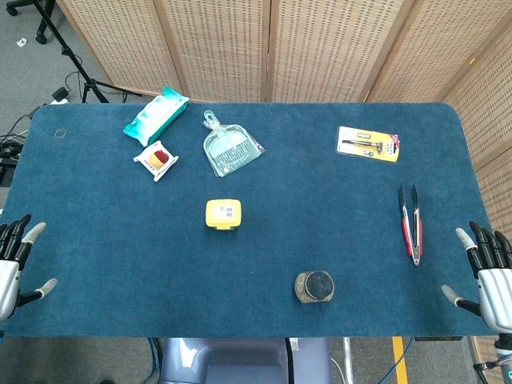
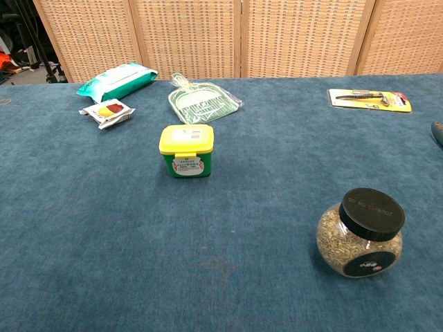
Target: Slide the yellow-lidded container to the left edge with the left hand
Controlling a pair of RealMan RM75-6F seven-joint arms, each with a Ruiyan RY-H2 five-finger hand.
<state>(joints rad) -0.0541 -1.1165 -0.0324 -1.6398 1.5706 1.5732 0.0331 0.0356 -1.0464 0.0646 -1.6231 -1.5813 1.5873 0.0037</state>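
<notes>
Yellow-lidded container (image 1: pixel 223 214) sits mid-table (image 1: pixel 104 256), clear path toward 9 o'clock. Snack packet (image 1: pixel 156 159) at 11, dustpan (image 1: pixel 230 150) at 12, jar (image 1: pixel 314 286) at 4. Left robot hand (image 1: pixel 18 258) and right robot hand (image 1: pixel 485 268) both spread, holding nothing.

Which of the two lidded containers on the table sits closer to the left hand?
The green tub with the yellow lid, mid-table; the round glass jar with the black lid sits farther from the left hand.
</notes>
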